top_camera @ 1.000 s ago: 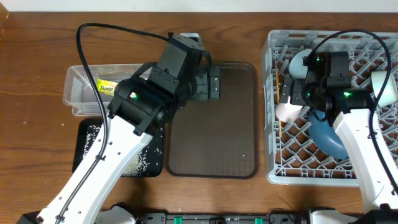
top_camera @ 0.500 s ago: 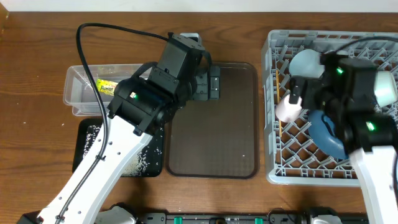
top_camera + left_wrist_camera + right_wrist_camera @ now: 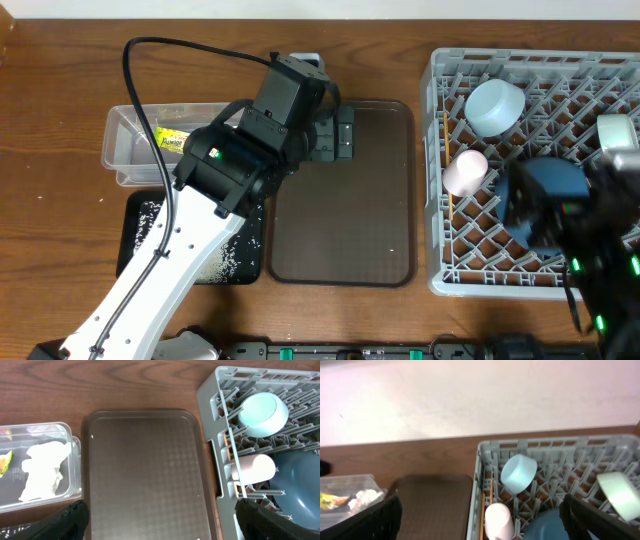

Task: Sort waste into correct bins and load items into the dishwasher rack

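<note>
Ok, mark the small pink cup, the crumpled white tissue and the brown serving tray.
small pink cup [image 3: 465, 172], overhead view, on its side wall.
crumpled white tissue [image 3: 42, 470], left wrist view, on its middle.
brown serving tray [image 3: 345, 200], overhead view, on its bare floor.

Grey rack [image 3: 436, 200], pink cup [image 3: 465, 172], brown tray [image 3: 345, 220]

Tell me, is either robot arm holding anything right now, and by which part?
No, nothing is held. The left pincer and the right pincer both gape wide open, and nothing sits inside either one.

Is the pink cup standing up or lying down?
Lying down: the pink cup rests on its side in the dishwasher rack.
</note>
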You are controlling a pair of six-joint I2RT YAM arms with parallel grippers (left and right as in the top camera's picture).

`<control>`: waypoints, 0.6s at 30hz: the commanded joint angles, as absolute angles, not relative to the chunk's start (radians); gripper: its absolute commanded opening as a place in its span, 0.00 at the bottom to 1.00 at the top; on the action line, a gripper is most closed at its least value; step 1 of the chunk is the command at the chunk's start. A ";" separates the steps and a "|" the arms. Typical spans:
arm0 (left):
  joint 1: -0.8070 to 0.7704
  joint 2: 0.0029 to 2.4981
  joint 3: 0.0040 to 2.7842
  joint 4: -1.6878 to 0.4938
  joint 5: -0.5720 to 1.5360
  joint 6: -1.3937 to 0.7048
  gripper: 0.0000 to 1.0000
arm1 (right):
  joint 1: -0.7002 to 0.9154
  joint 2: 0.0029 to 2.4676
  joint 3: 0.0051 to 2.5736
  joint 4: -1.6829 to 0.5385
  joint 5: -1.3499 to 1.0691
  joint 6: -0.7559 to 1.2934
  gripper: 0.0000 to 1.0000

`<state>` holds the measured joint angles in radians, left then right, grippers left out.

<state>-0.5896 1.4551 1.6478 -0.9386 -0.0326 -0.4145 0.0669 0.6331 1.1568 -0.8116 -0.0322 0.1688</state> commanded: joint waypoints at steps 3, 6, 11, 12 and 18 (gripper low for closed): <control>-0.588 1.457 1.651 -0.942 -0.038 -0.404 0.96 | 0.079 0.473 1.158 -0.833 -0.015 0.178 0.99; -0.588 1.457 1.651 -0.942 -0.038 -0.404 0.96 | 0.087 0.389 1.137 -0.833 -0.015 0.179 0.99; -0.588 1.457 1.651 -0.942 -0.038 -0.404 0.96 | 0.086 0.226 1.023 -0.827 -0.015 0.179 0.99; -0.588 1.457 1.651 -0.942 -0.038 -0.404 0.96 | 0.085 0.198 0.994 -0.823 -0.015 0.179 0.99; -0.588 1.457 1.651 -0.942 -0.038 -0.404 0.96 | 0.078 0.063 0.766 -0.720 -0.015 0.179 0.99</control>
<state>-0.5896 1.4551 1.6478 -0.9390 -0.0326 -0.4145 0.0677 0.0940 0.8417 -0.7406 -0.0254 0.1688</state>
